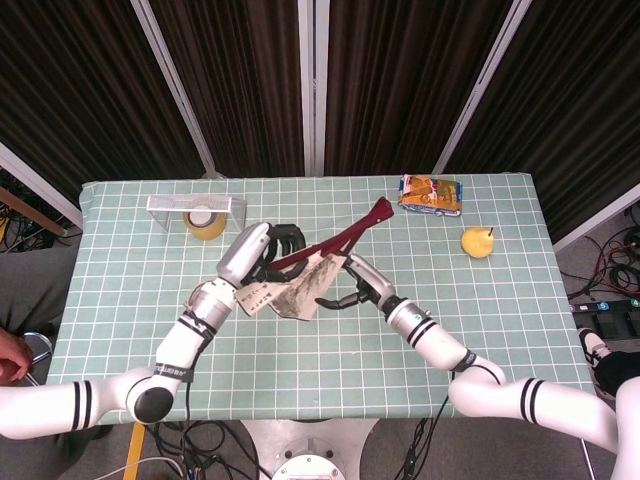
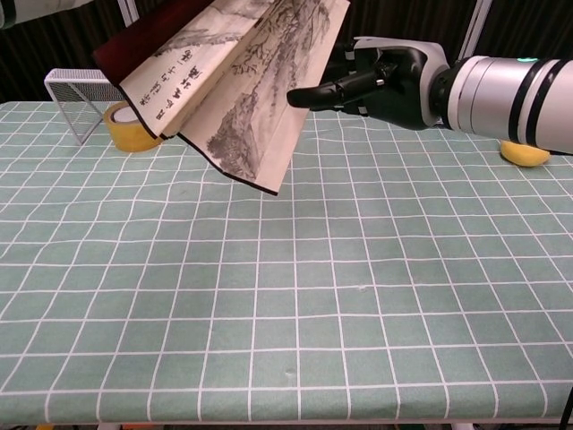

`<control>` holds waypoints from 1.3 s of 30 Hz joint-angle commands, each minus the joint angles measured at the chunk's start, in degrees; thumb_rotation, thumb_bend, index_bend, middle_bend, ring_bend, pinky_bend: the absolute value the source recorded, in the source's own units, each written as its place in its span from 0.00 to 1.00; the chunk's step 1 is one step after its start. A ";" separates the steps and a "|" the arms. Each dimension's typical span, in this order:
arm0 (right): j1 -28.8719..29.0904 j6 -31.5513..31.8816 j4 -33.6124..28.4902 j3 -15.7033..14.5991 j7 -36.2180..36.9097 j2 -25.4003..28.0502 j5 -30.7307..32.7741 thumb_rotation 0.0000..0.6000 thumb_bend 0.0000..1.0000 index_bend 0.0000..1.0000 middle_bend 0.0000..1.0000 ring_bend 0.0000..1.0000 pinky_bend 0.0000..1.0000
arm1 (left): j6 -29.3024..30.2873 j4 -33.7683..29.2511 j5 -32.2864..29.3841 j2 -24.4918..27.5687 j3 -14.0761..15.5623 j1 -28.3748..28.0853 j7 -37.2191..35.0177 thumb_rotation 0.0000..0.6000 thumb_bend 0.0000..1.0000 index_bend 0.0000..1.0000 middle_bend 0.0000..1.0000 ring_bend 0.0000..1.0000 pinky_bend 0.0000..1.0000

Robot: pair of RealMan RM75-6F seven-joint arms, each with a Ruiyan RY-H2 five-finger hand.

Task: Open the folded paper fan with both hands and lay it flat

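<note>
The paper fan (image 1: 295, 285) is partly spread, showing ink-painted folds and dark red ribs that stick up toward the back right. It is held in the air above the green checked table (image 1: 330, 350). My left hand (image 1: 265, 250) grips its left side near the ribs. My right hand (image 1: 355, 283) is at the fan's right edge, fingers apart, with the fingertips at or just touching the outer fold. In the chest view the fan (image 2: 242, 98) hangs tilted at the upper left, with the right hand (image 2: 385, 81) just right of it.
A yellow tape roll (image 1: 205, 220) sits under a small wire rack (image 1: 195, 205) at the back left. A snack packet (image 1: 431, 194) and a yellow pear (image 1: 478, 241) lie at the back right.
</note>
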 commanded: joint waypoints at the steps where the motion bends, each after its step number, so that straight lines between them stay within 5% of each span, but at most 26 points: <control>1: 0.31 -0.12 -0.06 0.53 -0.74 -0.45 0.85 1.00 0.26 0.25 0.33 0.09 0.06 | -0.13 -0.13 0.17 0.22 0.17 0.24 -0.53 1.00 0.38 0.58 0.65 0.64 0.81; 9: 0.99 2.70 1.18 1.32 -8.74 -3.17 5.28 1.00 0.38 0.57 0.51 0.24 0.16 | 0.06 -0.19 0.87 0.44 0.35 0.58 -1.30 1.00 0.38 0.58 0.65 0.64 0.81; 17: 2.13 6.88 1.74 2.55 -18.72 -5.97 10.31 1.00 0.58 0.77 0.61 0.37 0.24 | -0.23 0.14 0.88 0.90 0.58 1.18 -2.65 1.00 0.38 0.58 0.65 0.64 0.81; 25: 1.99 10.91 1.44 1.93 -27.97 -5.47 9.75 1.00 0.66 0.85 0.63 0.41 0.26 | -0.37 1.45 1.49 2.69 1.90 2.17 -1.67 1.00 0.38 0.58 0.65 0.64 0.81; 39: -2.73 18.03 -2.42 -2.45 -39.09 3.32 0.77 1.00 0.68 0.87 0.64 0.41 0.26 | 2.29 4.93 4.96 4.29 6.34 4.26 5.05 1.00 0.38 0.58 0.66 0.64 0.80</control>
